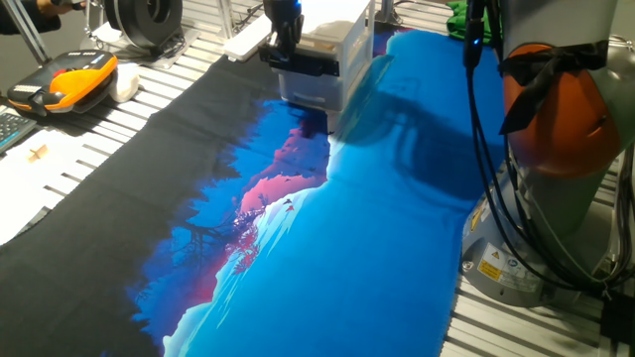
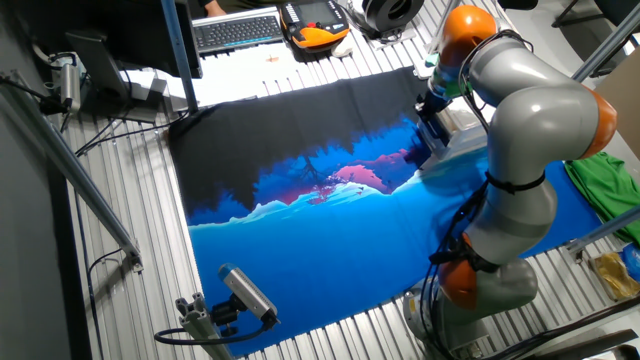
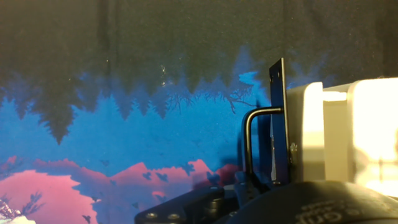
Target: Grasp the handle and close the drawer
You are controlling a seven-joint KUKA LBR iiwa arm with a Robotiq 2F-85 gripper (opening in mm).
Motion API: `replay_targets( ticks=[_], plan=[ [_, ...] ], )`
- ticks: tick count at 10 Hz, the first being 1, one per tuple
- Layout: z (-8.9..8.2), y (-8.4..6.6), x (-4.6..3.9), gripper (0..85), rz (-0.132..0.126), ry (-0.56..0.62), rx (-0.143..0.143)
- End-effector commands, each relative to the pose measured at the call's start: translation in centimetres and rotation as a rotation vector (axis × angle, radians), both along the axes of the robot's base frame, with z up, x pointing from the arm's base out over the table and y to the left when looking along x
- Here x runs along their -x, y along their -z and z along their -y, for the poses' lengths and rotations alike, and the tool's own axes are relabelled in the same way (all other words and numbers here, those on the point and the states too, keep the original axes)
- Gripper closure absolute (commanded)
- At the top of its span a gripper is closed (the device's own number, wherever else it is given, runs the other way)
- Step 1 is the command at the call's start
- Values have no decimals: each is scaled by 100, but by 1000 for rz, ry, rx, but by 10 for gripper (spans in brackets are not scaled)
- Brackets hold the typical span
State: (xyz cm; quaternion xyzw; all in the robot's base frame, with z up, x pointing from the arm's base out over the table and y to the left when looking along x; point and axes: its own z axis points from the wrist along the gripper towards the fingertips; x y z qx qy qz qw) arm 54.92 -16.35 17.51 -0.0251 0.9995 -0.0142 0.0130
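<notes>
The small white-translucent cabinet [image 1: 342, 50] stands at the far end of the printed cloth. Its top drawer [image 1: 316, 45] sticks out a little, with its dark front strip [image 1: 300, 62] facing the cloth. My gripper [image 1: 286, 42] hangs right at that front strip, above the handle. In the hand view the handle [image 3: 247, 143] is a thin dark bar standing off the dark front plate [image 3: 280, 118] of the white drawer [image 3: 311, 124], right of centre and very close. My fingertips do not show clearly, so I cannot tell whether they hold the handle. The arm hides most of the cabinet in the other fixed view [image 2: 462, 122].
A black, blue and pink printed cloth [image 1: 298, 248] covers the table. An orange-black device [image 1: 69, 81] and white items lie at the far left. The arm's base and cables [image 1: 556, 149] stand at the right. A keyboard [image 2: 235, 30], a green cloth [image 2: 605, 185] and a small camera [image 2: 245, 295] sit around the edges.
</notes>
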Motion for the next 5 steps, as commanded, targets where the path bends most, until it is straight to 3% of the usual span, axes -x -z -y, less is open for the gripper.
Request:
replay_targets(
  ticks=[1, 5],
  plan=[
    [0, 4, -2, 850, 1, -7, 0],
    [0, -2, -2, 850, 10, -30, -7]
  ],
)
